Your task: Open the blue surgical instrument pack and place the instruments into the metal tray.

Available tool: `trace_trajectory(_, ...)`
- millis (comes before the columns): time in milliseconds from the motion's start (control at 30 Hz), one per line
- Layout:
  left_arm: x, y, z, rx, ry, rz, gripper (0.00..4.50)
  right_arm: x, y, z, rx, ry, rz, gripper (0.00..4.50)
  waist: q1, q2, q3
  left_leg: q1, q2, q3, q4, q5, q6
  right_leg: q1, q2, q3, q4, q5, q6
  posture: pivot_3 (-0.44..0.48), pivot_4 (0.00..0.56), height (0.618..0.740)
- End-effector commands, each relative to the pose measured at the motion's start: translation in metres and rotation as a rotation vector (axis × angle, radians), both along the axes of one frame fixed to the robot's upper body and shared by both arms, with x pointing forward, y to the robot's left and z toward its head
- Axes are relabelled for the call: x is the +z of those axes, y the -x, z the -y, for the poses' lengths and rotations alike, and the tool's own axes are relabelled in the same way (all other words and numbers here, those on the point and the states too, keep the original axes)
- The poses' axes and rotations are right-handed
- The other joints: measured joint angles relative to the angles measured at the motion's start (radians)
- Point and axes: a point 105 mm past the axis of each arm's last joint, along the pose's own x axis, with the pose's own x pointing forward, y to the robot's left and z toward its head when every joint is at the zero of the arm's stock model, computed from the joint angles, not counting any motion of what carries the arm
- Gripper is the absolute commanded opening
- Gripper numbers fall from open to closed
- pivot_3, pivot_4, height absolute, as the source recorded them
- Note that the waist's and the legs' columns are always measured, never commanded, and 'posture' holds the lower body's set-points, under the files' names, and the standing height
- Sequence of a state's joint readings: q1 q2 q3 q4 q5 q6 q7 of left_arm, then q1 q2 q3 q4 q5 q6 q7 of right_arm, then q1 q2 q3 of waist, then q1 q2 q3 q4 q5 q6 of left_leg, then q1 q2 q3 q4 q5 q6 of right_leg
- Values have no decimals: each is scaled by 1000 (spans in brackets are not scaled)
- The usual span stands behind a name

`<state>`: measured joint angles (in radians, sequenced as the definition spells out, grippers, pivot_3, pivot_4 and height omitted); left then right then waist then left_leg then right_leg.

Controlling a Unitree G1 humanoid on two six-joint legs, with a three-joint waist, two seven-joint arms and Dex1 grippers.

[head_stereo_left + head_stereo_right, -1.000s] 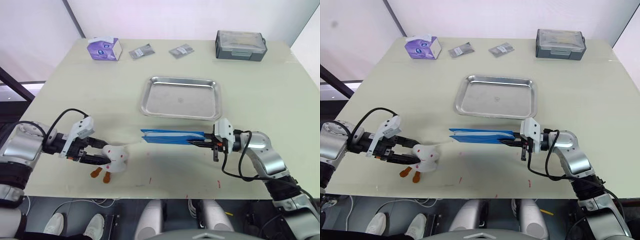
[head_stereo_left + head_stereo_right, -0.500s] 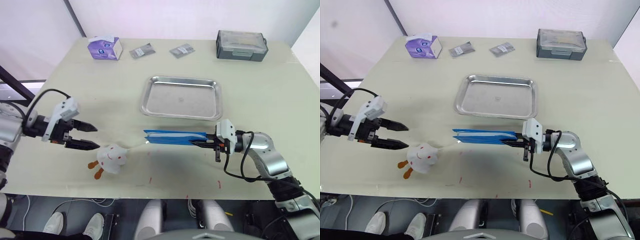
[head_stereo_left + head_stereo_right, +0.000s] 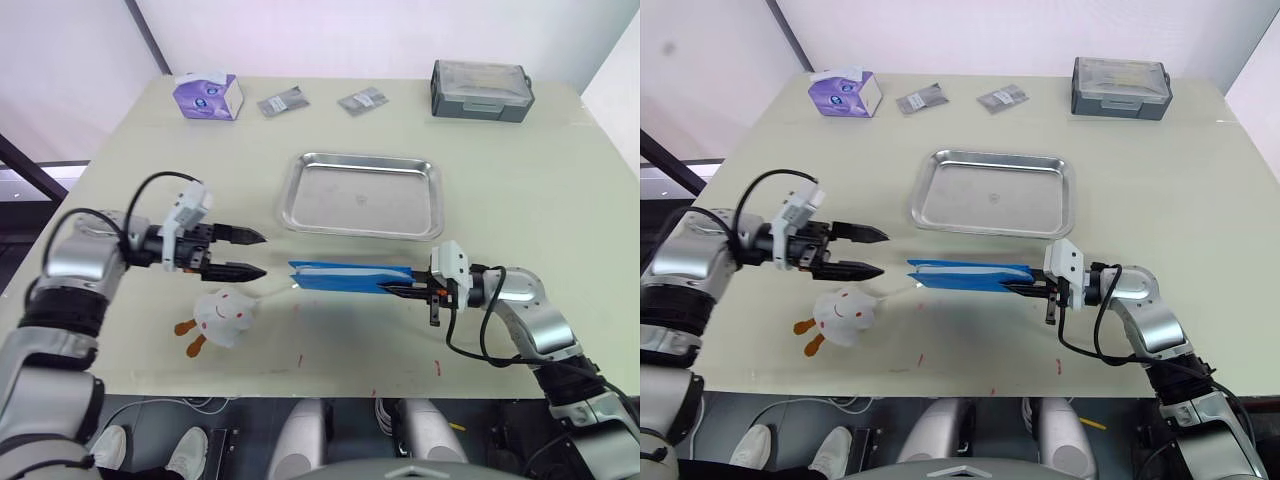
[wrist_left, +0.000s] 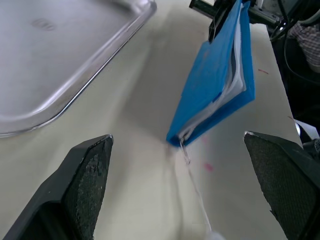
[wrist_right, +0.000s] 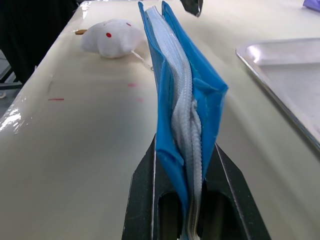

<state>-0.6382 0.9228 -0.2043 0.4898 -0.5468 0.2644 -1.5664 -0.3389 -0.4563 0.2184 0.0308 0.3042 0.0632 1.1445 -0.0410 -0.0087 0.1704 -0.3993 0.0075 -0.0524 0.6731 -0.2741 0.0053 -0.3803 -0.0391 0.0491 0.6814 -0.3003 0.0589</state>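
The right claw (image 3: 412,289) is clamped on one end of the blue surgical instrument pack (image 3: 347,275), holding it on edge just above the worktop (image 3: 560,190), in front of the empty metal tray (image 3: 362,195). The left claw (image 3: 250,254), fingers spread and empty, hovers near the pack's free end. It should pinch the zipper pull there, seemingly tied by a thin cord to a white plush toy (image 3: 224,314), and draw along the seam. The pack's long axis runs left-right, free end toward the robot's left
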Motion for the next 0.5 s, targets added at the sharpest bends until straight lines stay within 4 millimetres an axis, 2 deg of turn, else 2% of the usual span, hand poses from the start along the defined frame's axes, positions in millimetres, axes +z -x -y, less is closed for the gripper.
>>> trace_trajectory(33,9,-7,9,-36,27,79,4461,11,-1,-1,10,-10,39,0,0,0,0,0,0,0,0,0,0,0,0,0,0,0,0,0,150,738)
trace_trajectory(400,6,-17,29,-84,62,108,4461,11,-1,-2,18,-6,33,0,-1,0,0,0,0,0,1,0,0,0,0,0,0,0,0,0,150,738)
trace_trajectory(500,5,-14,34,-107,76,89,3644,11,-1,-3,17,-8,31,0,-1,0,0,0,0,0,1,0,0,0,0,0,0,0,0,0,150,738)
